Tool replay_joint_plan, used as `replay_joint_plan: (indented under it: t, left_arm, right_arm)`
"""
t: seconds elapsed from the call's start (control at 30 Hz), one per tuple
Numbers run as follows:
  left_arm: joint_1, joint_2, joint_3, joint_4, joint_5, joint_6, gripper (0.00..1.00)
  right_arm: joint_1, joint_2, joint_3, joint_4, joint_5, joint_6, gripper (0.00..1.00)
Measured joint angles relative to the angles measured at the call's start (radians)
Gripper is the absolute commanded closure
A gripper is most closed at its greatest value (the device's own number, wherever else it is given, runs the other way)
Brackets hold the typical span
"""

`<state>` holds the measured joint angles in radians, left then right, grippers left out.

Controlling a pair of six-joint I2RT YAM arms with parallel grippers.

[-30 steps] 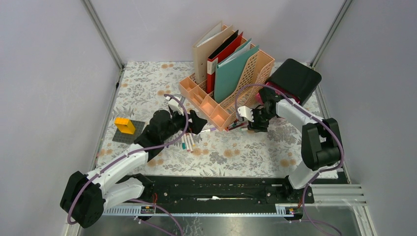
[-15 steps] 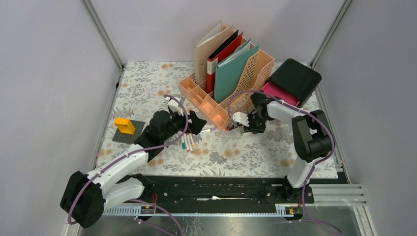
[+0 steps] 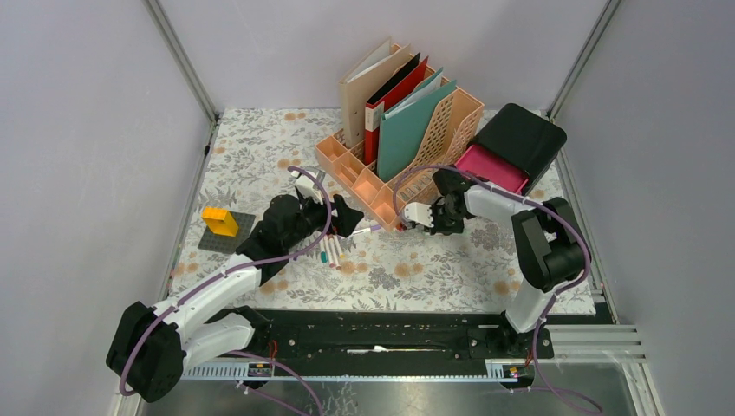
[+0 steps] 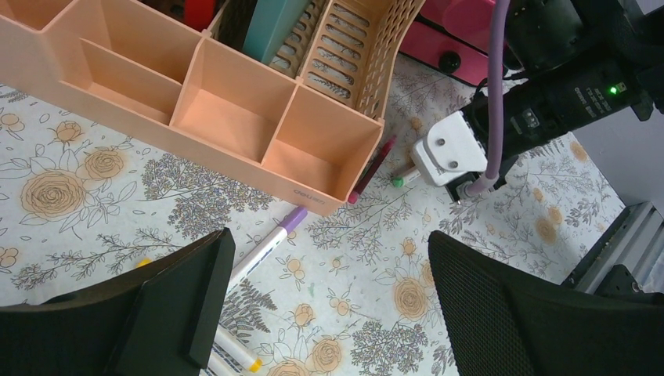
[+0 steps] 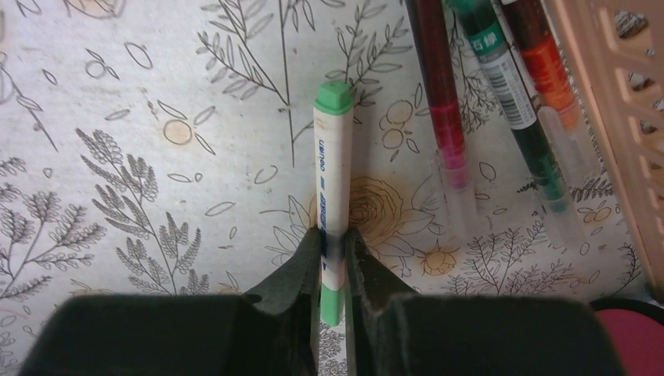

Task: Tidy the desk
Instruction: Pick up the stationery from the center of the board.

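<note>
Floral-clothed surface (image 3: 251, 156) spread between grey walls (image 3: 87, 130), green marker (image 5: 332, 157) clamped in the right claw (image 5: 333, 239) down at the cloth, left claw (image 4: 329, 266) held wide above a purple marker (image 4: 270, 239), rack (image 4: 235, 117) just beyond.

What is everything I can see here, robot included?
desk: one, floral cloth, under everything
file rack: one, peach, back centre
folders: at least four, beige, red, black, teal, in file rack
drawer box: one, black and pink, back right
baseplate: one, dark grey, left
block: one, yellow, on baseplate
pens: three, red, green, orange, beside file rack
purple-capped marker: one, before file rack
green-capped marker: one, in right gripper
other markers: at least two, white, by left gripper
left gripper: one, black, open
right gripper: one, black, gripping green-capped marker
</note>
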<state>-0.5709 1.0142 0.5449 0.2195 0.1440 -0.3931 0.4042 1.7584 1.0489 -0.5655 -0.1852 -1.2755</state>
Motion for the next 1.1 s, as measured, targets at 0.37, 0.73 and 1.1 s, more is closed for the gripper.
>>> replay_joint_plan:
  t: [0.37,0.73,1.1]
  left_arm:
    - [0.002,-0.007,-0.016,0.000,0.000,-0.009,0.01]
    - [0.003,-0.007,-0.016,0.001,0.001,-0.036,0.01]
    - [0.010,-0.007,-0.017,0.015,0.001,-0.054,0.01]
  right_arm:
    - [0.045,-0.109,-0.078,-0.023,-0.124,0.110,1.00]
    - [0.046,-0.262,0.061,-0.152,-0.303,0.203,1.00]
    - [-0.092,-0.357,0.282,-0.220,-0.312,0.264,1.00]
